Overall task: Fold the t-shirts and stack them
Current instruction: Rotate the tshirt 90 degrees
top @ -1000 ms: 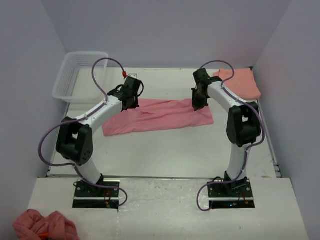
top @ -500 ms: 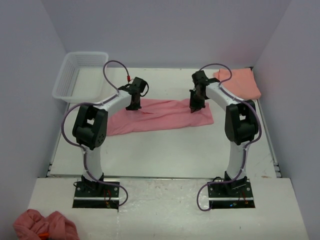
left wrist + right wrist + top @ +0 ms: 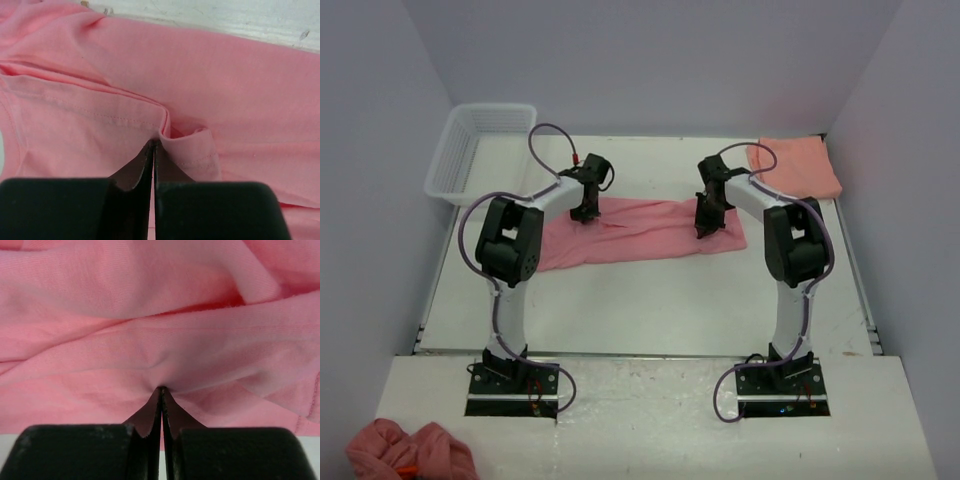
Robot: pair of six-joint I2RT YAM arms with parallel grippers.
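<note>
The rose-pink t-shirt point(image 3: 640, 236) lies as a long folded strip across the middle of the table. My left gripper point(image 3: 584, 213) rests shut on it near the left end. In the left wrist view the closed jaws point(image 3: 154, 145) rest beside a hemmed fold of pink cloth point(image 3: 240, 75). My right gripper point(image 3: 702, 230) is shut on the shirt near its right end. In the right wrist view the cloth point(image 3: 150, 315) puckers into the closed tips point(image 3: 161, 389). The salmon-orange t-shirt point(image 3: 800, 165) lies folded at the back right corner, apart from both grippers.
A white plastic basket point(image 3: 470, 150) stands at the back left corner. A bundle of pink cloth point(image 3: 410, 450) lies on the near ledge at the bottom left, outside the table. Grey walls close in on the left, back and right.
Both grippers have moved a little toward the near side over the pink shirt. The left arm's elbow has swung in and folded up closer to the shirt.
</note>
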